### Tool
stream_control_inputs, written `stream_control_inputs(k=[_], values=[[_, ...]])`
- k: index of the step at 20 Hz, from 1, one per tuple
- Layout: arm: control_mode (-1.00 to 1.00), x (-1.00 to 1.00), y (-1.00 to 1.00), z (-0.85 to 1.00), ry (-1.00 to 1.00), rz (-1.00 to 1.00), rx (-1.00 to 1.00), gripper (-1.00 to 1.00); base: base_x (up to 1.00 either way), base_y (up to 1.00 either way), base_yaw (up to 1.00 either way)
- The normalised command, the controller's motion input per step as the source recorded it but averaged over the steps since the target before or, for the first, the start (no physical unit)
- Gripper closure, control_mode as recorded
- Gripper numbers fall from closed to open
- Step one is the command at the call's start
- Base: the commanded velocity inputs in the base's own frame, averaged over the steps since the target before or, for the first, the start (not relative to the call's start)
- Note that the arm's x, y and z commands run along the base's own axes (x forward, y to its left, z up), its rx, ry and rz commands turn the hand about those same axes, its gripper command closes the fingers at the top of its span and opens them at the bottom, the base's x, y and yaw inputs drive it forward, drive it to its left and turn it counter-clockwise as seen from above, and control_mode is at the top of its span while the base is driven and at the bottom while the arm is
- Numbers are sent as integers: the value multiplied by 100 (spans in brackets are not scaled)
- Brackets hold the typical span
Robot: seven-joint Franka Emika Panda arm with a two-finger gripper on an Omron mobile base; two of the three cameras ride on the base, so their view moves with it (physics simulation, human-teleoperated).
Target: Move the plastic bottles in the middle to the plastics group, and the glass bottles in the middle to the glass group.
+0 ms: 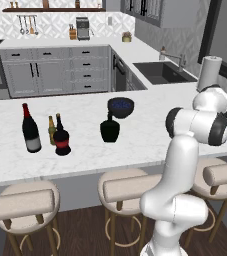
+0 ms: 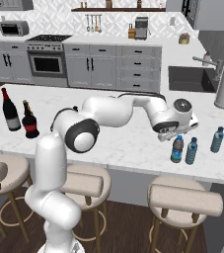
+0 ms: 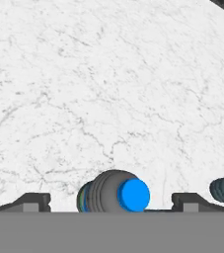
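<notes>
White marble counter (image 2: 133, 143) runs across a grey kitchen, with stools tucked under its near edge. From the right base camera, the gripper (image 2: 175, 134) hangs directly above the water bottle (image 2: 177, 149), which stands upright on the counter near the front edge. Through the hand camera, the blue cap (image 3: 133, 195) sits between the two finger tips (image 3: 34, 201), which are spread wide to either side with clear gaps, so the gripper is released and grasps nothing. That bottle is small and clear, with a bright blue and green label and a blue cap. Just beside it at 3 o'clock stands a second blue-capped bottle (image 2: 191, 151), and a third (image 2: 217, 140) stands farther along at 2 o'clock. Well apart across the counter, from the left base camera, the wine bottle (image 1: 31, 129), the amber bottle (image 1: 51, 130) and the red-labelled bottle (image 1: 61, 138) cluster together. The black bottle (image 1: 109, 128) stands alone just in front of the blue bowl (image 1: 121, 107).
</notes>
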Motion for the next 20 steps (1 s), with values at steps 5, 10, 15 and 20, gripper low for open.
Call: stream_control_inputs(k=[5,10,15,20], values=[[-100,-13,66,1,-2,0,0,-100,0,0,0],[-100,0,100,9,-1,0,0,-100,0,0,0],[-100,0,100,43,0,0,0,-100,0,0,0],[-100,9,100,21,-4,10,12,-100,0,0,0]])
